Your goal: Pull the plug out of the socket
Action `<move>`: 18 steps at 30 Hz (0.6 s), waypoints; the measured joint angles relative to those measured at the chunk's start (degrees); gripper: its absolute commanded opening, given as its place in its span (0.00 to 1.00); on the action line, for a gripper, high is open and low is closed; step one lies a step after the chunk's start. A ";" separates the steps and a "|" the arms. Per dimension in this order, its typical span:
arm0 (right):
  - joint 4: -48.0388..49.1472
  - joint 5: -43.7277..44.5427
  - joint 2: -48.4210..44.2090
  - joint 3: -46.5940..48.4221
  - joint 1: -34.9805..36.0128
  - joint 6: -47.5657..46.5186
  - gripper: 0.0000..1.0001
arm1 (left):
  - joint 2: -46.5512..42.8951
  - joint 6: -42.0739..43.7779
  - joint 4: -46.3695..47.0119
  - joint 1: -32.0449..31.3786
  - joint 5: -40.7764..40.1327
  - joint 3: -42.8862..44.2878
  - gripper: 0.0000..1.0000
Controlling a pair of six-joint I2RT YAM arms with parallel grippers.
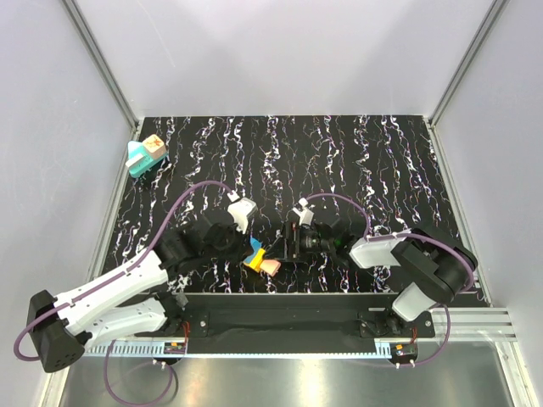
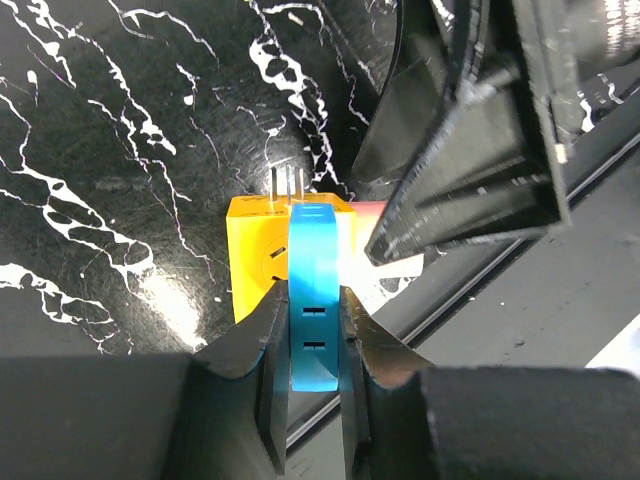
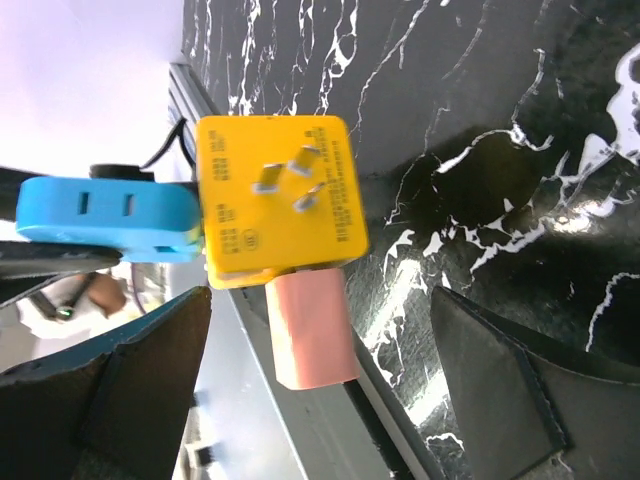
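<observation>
A tan cube with an orange mark sits on a teal block at the far left back of the mat, away from both arms. My left gripper is shut on a bright-blue block that carries a yellow cube with metal prongs. A salmon block sticks out of that cube. My right gripper is open, one jaw on each side of the salmon block, touching neither it nor the cube. The cluster hangs near the table's front edge.
A black marbled mat covers the table. A metal rail runs along the front edge just below the held blocks. Pale walls with aluminium posts close in the sides and back.
</observation>
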 measured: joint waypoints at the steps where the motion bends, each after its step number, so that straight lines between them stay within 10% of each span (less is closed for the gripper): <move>1: 0.68 -0.31 0.28 -0.28 -0.33 0.96 0.97 | -0.33 -0.04 0.02 0.00 0.00 0.00 0.18; 18: 28.63 -7.67 17.20 -1.18 -0.85 17.66 0.90 | -0.50 -0.61 -0.11 0.00 0.26 0.00 0.17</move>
